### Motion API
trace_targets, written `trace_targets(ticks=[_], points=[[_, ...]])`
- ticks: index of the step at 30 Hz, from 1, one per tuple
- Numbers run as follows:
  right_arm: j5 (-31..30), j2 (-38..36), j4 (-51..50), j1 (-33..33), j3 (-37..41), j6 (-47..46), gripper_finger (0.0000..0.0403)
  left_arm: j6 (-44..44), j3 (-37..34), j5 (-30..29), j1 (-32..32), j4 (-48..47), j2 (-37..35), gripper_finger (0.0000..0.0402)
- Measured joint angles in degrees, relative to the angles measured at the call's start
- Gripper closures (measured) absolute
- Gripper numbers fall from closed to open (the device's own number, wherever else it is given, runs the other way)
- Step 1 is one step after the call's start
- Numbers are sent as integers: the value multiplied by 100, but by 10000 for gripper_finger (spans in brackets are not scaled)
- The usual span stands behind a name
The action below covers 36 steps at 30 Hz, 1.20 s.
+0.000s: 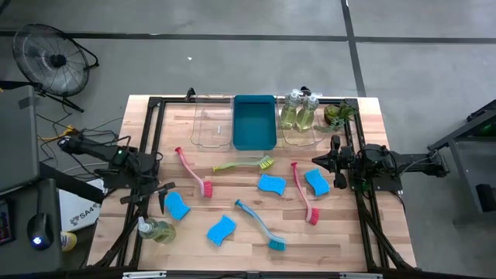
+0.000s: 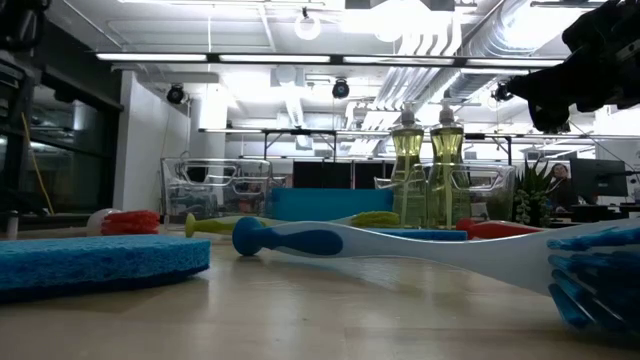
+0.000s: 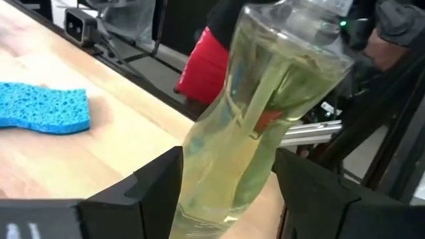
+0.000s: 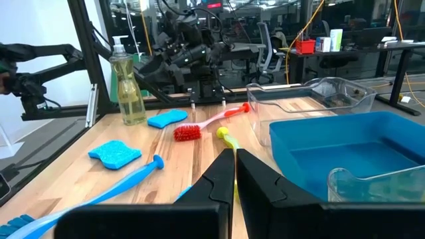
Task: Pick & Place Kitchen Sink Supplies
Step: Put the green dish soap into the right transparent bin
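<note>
Currently counter (image 1: 256, 248) holds supplies spread out. Pump bottle (image 1: 155, 229) stands lower left of high view, w/ left gripper (image 1: 160, 203) fingers still short of it, not visibly clamped, prob. pre-grasp. Right gripper (image 1: 319, 160) fingers shut, empty, parked right.

Sponges (image 1: 270, 184) bright blue; brushes pink (image 1: 191, 170), yellow-green (image 1: 244, 163), teal (image 1: 260, 225); bin (image 1: 254, 122) blue; bottle (image 3: 259, 119) liquid yellowish.
</note>
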State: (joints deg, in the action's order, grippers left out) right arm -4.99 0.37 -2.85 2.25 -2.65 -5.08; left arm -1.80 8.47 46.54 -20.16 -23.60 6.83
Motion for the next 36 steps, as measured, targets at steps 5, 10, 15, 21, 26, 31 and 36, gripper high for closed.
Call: trace_targets(ticks=[5,10,15,21,26,31,36], points=[[0,-1,4,0,-3,0,392,-216,2,-519,-292,18,0,168],[1,-1,9,0,-5,0,392,-249,3,-962,-563,18,0,167],[2,-1,9,0,-7,0,392,-243,9,-1257,-834,-3,0,149],[2,1,10,0,-9,0,392,-357,11,-1002,-1193,-32,0,82],[4,1,11,1,-14,0,392,-365,11,-1239,-1552,-15,2,52],[4,0,11,0,-16,0,392,-155,11,-1885,-1814,-15,4,50],[4,-1,11,1,-16,0,392,-65,11,-2293,-1890,-13,4,50]])
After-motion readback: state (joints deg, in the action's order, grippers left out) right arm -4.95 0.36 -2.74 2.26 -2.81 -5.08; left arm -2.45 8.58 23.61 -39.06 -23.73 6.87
